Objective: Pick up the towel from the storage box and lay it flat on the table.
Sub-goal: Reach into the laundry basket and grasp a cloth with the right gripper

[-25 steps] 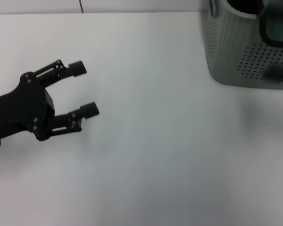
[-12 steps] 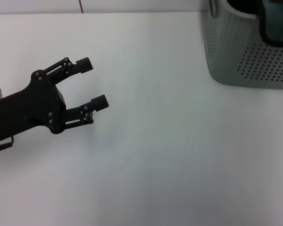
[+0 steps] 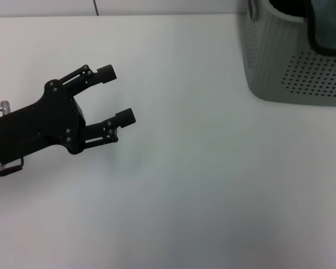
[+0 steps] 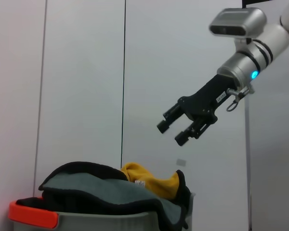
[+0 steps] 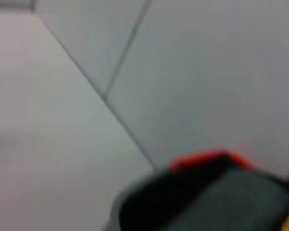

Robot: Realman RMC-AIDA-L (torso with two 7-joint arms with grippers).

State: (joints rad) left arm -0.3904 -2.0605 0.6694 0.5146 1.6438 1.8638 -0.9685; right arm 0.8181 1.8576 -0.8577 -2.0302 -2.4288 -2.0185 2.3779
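Note:
The storage box (image 3: 280, 61) stands at the far right of the table (image 3: 201, 185). The towel (image 3: 327, 25) lies bunched inside it and hangs over the rim. In the left wrist view the towel (image 4: 96, 190) is heaped above the box rim (image 4: 111, 222), with its yellow reverse (image 4: 151, 180) showing. My left gripper (image 3: 116, 94) is open and empty above the table's left part, well left of the box. My right gripper (image 4: 171, 134) is open and empty in the air above the box; it is out of the head view. The right wrist view shows the towel (image 5: 216, 202) blurred.
A red-orange tab (image 4: 33, 215) sits on the box rim; it also shows in the right wrist view (image 5: 207, 161). A pale panelled wall (image 4: 86, 72) rises behind the table. White tabletop lies between my left gripper and the box.
My left gripper has moved right and slightly away from me, toward the box, staying open. A dark blur by the box's front wall one second ago is gone.

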